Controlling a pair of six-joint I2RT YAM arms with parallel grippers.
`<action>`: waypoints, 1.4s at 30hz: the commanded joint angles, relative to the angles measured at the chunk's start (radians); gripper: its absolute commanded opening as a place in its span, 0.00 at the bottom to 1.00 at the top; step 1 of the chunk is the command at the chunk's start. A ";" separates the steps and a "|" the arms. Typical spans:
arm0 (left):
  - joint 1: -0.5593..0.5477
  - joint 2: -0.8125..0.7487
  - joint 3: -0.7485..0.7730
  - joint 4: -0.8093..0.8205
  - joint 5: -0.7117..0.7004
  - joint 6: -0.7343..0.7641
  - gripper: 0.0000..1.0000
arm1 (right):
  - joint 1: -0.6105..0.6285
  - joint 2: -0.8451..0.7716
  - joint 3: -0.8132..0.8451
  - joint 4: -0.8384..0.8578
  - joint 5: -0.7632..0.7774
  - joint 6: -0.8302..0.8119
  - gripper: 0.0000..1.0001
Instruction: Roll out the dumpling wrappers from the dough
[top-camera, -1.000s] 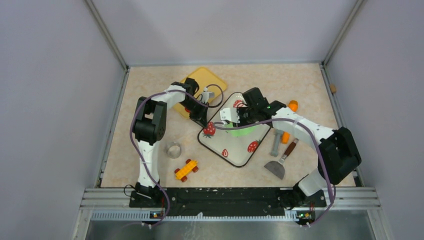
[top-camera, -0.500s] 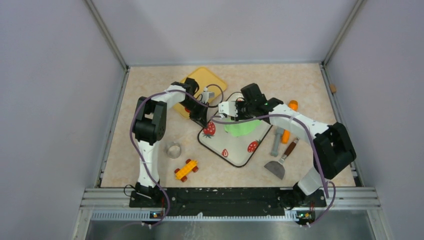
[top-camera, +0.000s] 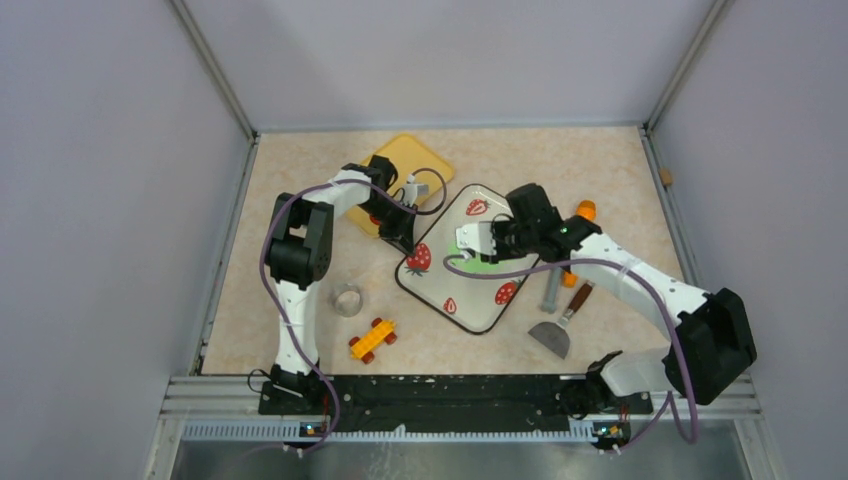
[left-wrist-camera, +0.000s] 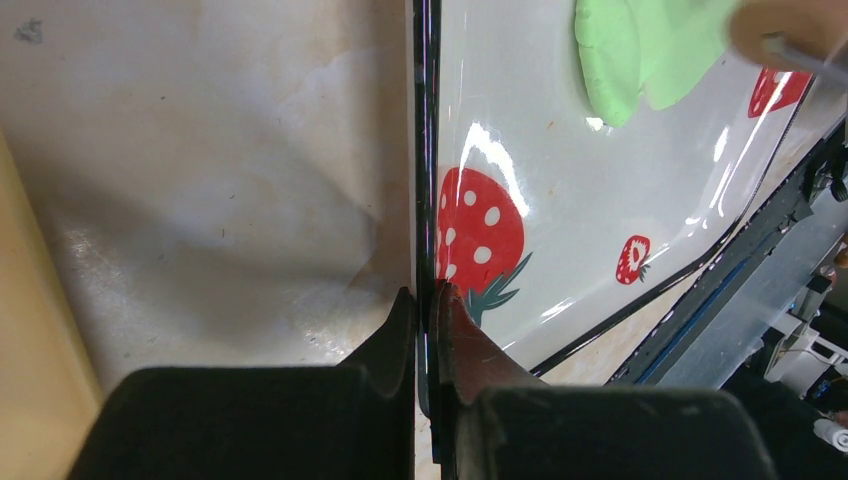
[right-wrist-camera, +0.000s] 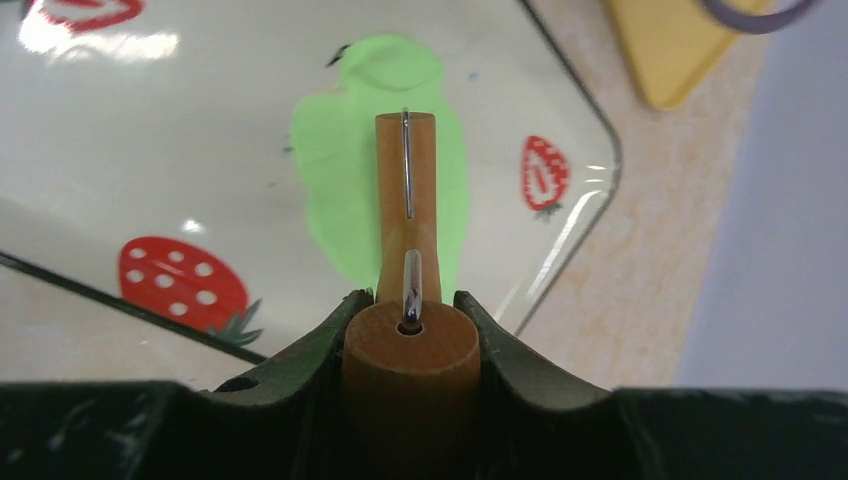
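The dough (right-wrist-camera: 340, 170) is a flattened bright green sheet on the white strawberry-print tray (right-wrist-camera: 150, 150). My right gripper (right-wrist-camera: 410, 300) is shut on the handle of a wooden rolling pin (right-wrist-camera: 405, 200), whose roller lies along the dough. From above, only a green edge of the dough (top-camera: 487, 262) shows beneath the right gripper (top-camera: 497, 243). My left gripper (left-wrist-camera: 425, 295) is shut on the tray's black rim (left-wrist-camera: 425, 150), at the tray's left edge (top-camera: 405, 243). In the left wrist view, the dough (left-wrist-camera: 620, 50) lies at the top right. No separate dumpling wrappers are in view.
A yellow tray (top-camera: 410, 160) lies behind the left arm. Right of the strawberry tray are a grey-handled tool (top-camera: 552, 288), a scraper (top-camera: 558, 330) and an orange piece (top-camera: 586, 211). A metal cup (top-camera: 347, 299) and a yellow toy car (top-camera: 371, 339) sit near left.
The right gripper pushed the rolling pin toward the tray's far left, then drew it back to the right over the dough. The left gripper has stayed on the tray's rim.
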 joint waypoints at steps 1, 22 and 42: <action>0.008 0.043 0.015 -0.001 -0.077 0.034 0.00 | 0.007 -0.065 -0.156 0.012 -0.069 -0.060 0.00; 0.032 0.045 0.001 -0.010 -0.062 0.025 0.00 | 0.051 -0.189 -0.049 -0.170 -0.125 0.184 0.00; 0.031 0.046 0.000 -0.043 -0.055 0.054 0.00 | -0.272 0.227 0.069 0.274 -0.534 1.414 0.00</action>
